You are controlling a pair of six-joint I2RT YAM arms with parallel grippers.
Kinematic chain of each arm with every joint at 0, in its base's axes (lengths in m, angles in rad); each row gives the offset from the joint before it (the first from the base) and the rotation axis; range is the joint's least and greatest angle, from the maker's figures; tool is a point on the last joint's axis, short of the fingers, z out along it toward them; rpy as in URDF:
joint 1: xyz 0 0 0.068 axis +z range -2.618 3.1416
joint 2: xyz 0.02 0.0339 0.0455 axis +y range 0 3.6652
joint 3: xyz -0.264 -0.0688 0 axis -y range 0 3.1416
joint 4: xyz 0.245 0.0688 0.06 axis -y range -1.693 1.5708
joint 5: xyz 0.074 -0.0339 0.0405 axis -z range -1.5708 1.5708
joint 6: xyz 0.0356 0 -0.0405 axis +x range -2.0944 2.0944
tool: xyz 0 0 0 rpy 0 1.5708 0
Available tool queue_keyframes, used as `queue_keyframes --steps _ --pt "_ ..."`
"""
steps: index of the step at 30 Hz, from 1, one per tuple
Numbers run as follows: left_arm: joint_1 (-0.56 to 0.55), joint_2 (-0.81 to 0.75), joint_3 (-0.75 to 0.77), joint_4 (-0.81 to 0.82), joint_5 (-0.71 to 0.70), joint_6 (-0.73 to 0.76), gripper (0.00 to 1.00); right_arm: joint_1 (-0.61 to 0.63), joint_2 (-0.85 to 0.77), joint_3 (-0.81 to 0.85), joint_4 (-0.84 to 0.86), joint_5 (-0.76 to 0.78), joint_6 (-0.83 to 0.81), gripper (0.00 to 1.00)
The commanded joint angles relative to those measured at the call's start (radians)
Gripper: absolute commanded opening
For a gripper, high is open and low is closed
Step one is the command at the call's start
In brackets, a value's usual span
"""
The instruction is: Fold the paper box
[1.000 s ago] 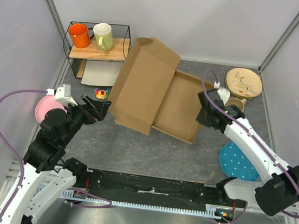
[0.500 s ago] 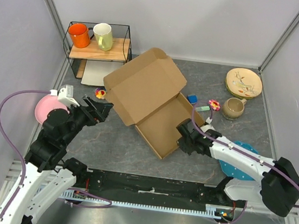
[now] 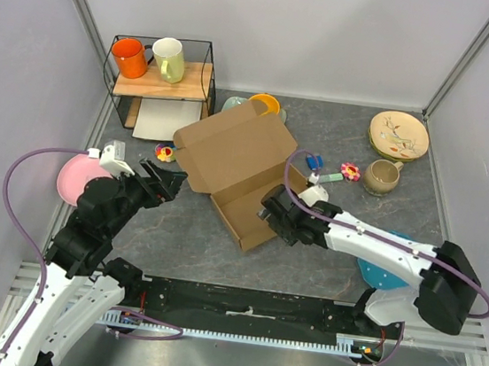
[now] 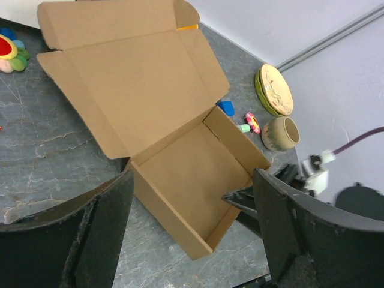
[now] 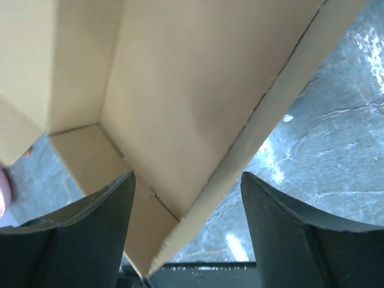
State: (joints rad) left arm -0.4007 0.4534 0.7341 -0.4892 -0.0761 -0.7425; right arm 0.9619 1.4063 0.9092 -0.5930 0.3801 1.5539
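The paper box point(image 3: 244, 203) is a shallow brown cardboard tray lying askew in the middle of the table. Its lid point(image 3: 231, 148) lies open, back towards the far left. My right gripper point(image 3: 273, 215) stands open at the tray's right wall. In the right wrist view that wall's edge point(image 5: 264, 114) runs between the spread fingers point(image 5: 90, 234) without being pinched. My left gripper point(image 3: 162, 182) hangs open left of the box and touches nothing. The left wrist view looks down between its fingers point(image 4: 66, 240) into the tray point(image 4: 186, 180).
A wire shelf point(image 3: 160, 82) at the back left holds an orange mug point(image 3: 130, 57) and a pale mug point(image 3: 170, 59), with a white sheet point(image 3: 164, 121) beneath. A pink plate point(image 3: 74, 178) lies at the left. Right of the box lie a blue block point(image 3: 313, 162), brown mug point(image 3: 381, 176), tan plate point(image 3: 399, 135) and blue dotted plate point(image 3: 390, 265).
The right arm dragged the box towards the near left and its raised lid dropped back flat. The right gripper then opened and let go of the wall. The left arm hardly moved.
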Motion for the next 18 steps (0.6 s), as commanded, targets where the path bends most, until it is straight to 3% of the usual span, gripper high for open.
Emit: queue_keyframes --steps 1,6,11,13,14,15,16,18 --pt "-0.001 0.004 0.022 -0.009 -0.014 0.020 0.86 0.061 -0.130 0.151 -0.238 0.172 -0.254 0.79" --pt "-0.001 -0.024 0.010 -0.023 -0.045 0.038 0.86 0.075 -0.262 0.241 -0.344 0.478 -0.426 0.80" --pt "0.000 -0.024 -0.004 -0.034 -0.036 0.046 0.86 0.051 -0.316 0.250 -0.350 0.603 -0.564 0.83" --pt "-0.001 -0.022 -0.015 -0.032 -0.033 0.042 0.86 -0.056 -0.307 0.255 -0.309 0.620 -0.616 0.83" --pt "0.000 -0.019 -0.018 -0.029 -0.028 0.038 0.86 -0.118 -0.302 0.235 -0.268 0.590 -0.717 0.83" --pt "0.000 -0.013 -0.025 -0.023 -0.022 0.035 0.86 -0.278 -0.299 0.218 -0.211 0.515 -0.770 0.82" --pt "0.000 -0.012 -0.027 -0.019 -0.008 0.035 0.86 -0.360 -0.278 0.194 -0.085 0.353 -0.811 0.80" --pt "-0.001 -0.001 -0.029 -0.019 -0.004 0.035 0.86 -0.550 -0.227 0.155 -0.012 0.200 -0.869 0.76"
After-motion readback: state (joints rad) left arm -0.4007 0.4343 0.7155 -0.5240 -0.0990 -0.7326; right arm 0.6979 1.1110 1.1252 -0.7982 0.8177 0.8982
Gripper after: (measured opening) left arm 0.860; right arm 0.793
